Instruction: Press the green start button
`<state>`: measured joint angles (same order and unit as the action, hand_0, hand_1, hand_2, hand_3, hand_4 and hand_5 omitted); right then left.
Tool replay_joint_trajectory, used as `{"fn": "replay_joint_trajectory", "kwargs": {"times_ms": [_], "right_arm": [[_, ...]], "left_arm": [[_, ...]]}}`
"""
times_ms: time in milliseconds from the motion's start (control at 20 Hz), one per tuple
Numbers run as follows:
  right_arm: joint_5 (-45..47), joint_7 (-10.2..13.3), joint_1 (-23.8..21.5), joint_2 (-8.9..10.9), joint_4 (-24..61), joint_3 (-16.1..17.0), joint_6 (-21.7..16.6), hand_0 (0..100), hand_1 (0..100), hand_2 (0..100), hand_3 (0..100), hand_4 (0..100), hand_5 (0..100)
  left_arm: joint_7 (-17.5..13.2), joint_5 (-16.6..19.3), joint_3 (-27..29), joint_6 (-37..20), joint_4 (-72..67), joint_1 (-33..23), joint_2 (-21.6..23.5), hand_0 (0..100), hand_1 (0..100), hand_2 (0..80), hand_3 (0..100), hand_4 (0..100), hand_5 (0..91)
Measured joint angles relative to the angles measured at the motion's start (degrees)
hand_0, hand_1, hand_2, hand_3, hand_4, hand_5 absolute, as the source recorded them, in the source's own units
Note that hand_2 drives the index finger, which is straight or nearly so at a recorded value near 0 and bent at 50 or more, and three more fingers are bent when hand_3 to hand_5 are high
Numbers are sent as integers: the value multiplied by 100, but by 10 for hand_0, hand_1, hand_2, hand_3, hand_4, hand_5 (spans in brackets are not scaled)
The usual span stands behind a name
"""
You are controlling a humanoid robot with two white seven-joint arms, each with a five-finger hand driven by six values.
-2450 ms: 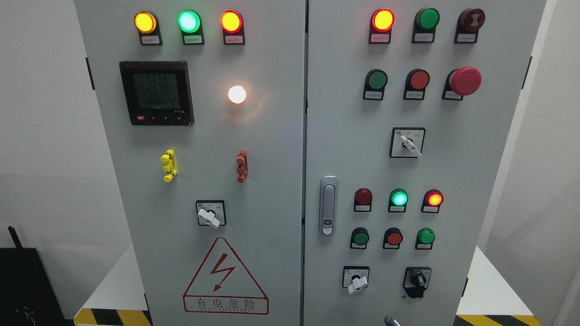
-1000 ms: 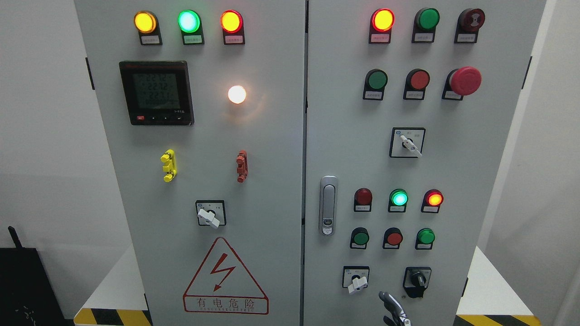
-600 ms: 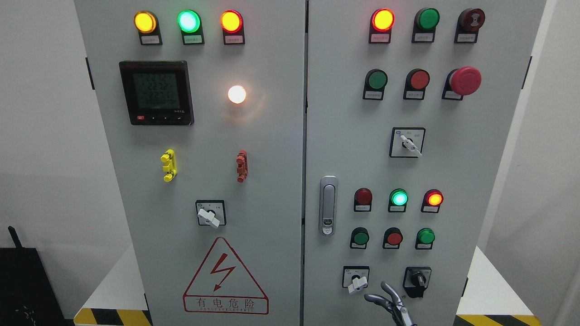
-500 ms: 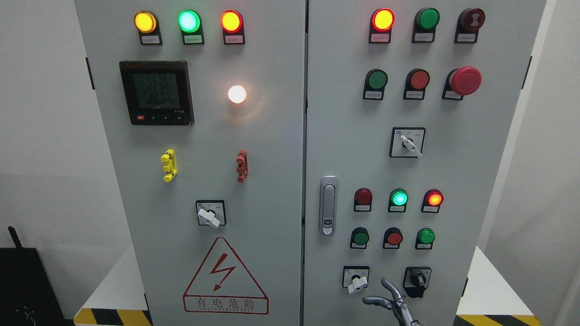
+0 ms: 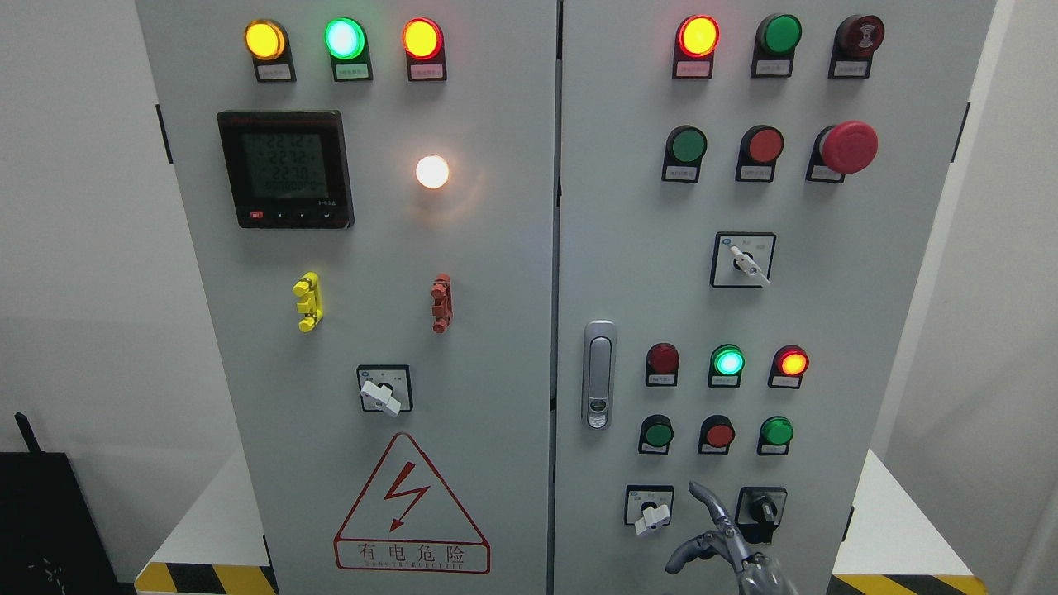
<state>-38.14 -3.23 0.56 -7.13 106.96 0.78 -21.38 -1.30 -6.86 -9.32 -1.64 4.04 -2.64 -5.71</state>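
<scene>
A big grey cabinet [image 5: 496, 248] with two doors fills almost the whole frame. Its top and bottom edges are cut off by the picture. White wall shows at both sides, and a white base with yellow-black stripes [image 5: 202, 578] shows at the lower corners.

The left door has much bare plate, mostly along its left and right edges. It carries one black meter [image 5: 285, 169], one warning triangle [image 5: 411, 508], three lit lamps in the top row, one white lamp [image 5: 432, 172] and one switch with a white knob [image 5: 383, 395].

The right door is more crowded. Its bare parts are the middle band beside the door handle [image 5: 598, 376] and the strip along its right edge.

The right hand [image 5: 717, 537] comes up from the bottom edge, right of the middle. It is open and holds nothing: one finger [image 5: 704, 498] points up and another [image 5: 682, 555] spreads to the left. The raised finger stands between the white switch [image 5: 650, 512] and the black switch [image 5: 760, 511], touching neither.

There are four green buttons on this door: top row [image 5: 780, 35], second row [image 5: 688, 145], and two in the lower row, left [image 5: 658, 432] and right [image 5: 777, 430]. The labels are too small to read, so I cannot tell which one is the start button. The lower two are nearest to the hand, just above it, with a red button [image 5: 718, 434] between them.
</scene>
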Motion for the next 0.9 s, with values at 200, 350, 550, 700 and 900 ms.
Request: {"fn": "replay_joint_trajectory", "kwargs": {"times_ms": [200, 350, 550, 700, 900], "right_arm": [[-591, 101, 145, -10, -83, 160, -82, 122, 94, 0, 743, 669, 673], [-908, 120, 229, -16, -146, 246, -93, 111, 89, 0, 749, 674, 678], [-1205, 131, 335, -20, -232, 328, -101, 94, 85, 0, 761, 675, 682], [-1362, 136, 417, -22, -302, 368, -101, 88, 84, 0, 767, 680, 683], [-1518, 138, 534, -26, -408, 402, -89, 83, 84, 0, 770, 682, 684]], "left_arm": [[0, 0, 0, 0, 0, 0, 0, 120, 556, 0, 0, 0, 0], [0, 0, 0, 0, 0, 0, 0, 120, 556, 0, 0, 0, 0], [0, 0, 0, 0, 0, 0, 0, 120, 556, 0, 0, 0, 0], [0, 0, 0, 0, 0, 0, 0, 120, 556, 0, 0, 0, 0], [0, 0, 0, 0, 0, 0, 0, 120, 556, 0, 0, 0, 0]]}}
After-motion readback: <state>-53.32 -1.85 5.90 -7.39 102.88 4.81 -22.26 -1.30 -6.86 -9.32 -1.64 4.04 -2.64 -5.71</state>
